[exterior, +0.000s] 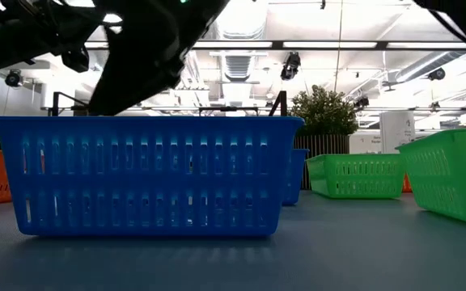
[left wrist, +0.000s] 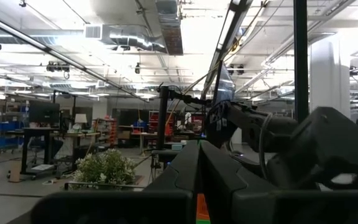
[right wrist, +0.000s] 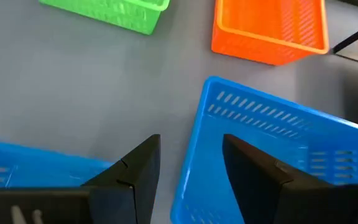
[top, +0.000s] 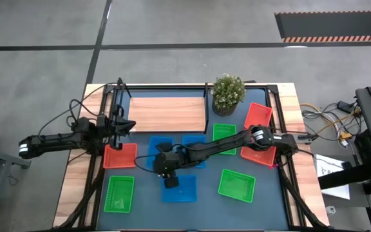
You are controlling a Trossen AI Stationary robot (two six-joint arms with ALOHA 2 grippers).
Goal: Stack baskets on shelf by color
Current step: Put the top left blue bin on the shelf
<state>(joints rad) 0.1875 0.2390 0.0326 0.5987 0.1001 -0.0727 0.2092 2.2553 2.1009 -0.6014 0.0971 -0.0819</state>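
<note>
While the shelf [top: 166, 113] at the far side of the surface [top: 205, 200] carries no baskets, all of them sit on the dark surface in front of it. Three blue baskets cluster at the middle: one [top: 160, 147] just left of centre, one [top: 194, 149] beside it under the right arm, and one [top: 180, 188] nearer the front edge. In the low view that front blue basket [exterior: 146, 174] fills about a quarter of the frame, and nothing shows through its slotted wall.

On the left, an orange basket [top: 120, 155] lies near the shelf's front corner, with a green basket [top: 119, 193] in front of it. To the right are a green basket [top: 223, 134] below the potted plant [top: 228, 93], another green basket [top: 237, 184] towards the front, and two orange baskets, one [top: 257, 116] beside the plant and one [top: 258, 154] under the right arm. Every basket seen from above looks empty.

Reaching across the middle, the right gripper [top: 171, 182] hovers at the far rim of the front blue basket, fingers [right wrist: 132, 171] spread apart and holding nothing; its wrist view shows them straddling the wall of a blue basket [right wrist: 272, 152].

Beside the shelf's left end, the left gripper [top: 125, 125] is clenched shut and empty.
</note>
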